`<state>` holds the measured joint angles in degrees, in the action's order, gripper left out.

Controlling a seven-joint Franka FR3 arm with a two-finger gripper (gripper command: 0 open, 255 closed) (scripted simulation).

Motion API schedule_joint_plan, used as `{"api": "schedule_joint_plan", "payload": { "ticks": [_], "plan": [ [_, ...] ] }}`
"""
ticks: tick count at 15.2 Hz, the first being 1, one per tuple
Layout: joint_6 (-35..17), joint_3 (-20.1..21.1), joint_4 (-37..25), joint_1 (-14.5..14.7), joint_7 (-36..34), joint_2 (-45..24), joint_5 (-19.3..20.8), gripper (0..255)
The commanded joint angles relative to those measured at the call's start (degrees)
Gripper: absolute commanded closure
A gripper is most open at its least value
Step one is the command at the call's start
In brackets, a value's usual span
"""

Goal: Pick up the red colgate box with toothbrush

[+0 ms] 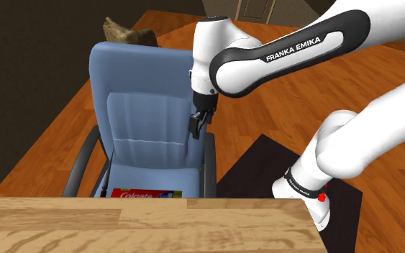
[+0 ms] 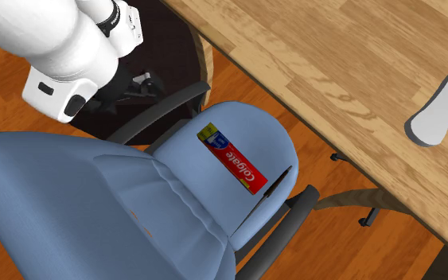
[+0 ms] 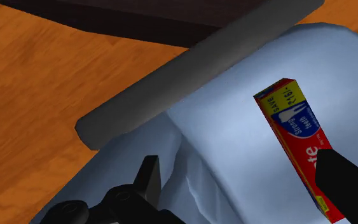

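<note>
Desk (image 1: 143, 226); red box (image 2: 232, 157) on chair (image 2: 250, 127); wood floor (image 1: 46, 144).

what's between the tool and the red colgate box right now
Nothing visible. The red colgate box lies uncovered on the blue chair seat, ahead of the open tool. The grey armrest runs beside the box, not across it.

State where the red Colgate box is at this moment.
The red Colgate box lies flat on the seat of the blue chair, in the middle of the second exterior view, between the backrest and the wooden desk.
</note>
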<state>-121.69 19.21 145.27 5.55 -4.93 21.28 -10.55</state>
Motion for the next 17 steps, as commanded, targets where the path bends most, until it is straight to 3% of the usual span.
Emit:
{"api": "schedule_joint_plan", "payload": {
  "ticks": [1, 5, 10, 17],
  "plan": [
    [-3.39, 1.79, -1.10, 0.20, -1.21, -4.49, 0.87, 0],
    [-9.50, 5.00, -3.62, 0.51, -4.58, -13.63, 4.24, 0],
    [-15.51, 7.32, -8.33, 1.68, -10.72, -25.85, 11.88, 0],
    [-19.91, 5.23, -17.88, 7.74, -19.43, -42.74, 24.10, 0]
  ]
}}
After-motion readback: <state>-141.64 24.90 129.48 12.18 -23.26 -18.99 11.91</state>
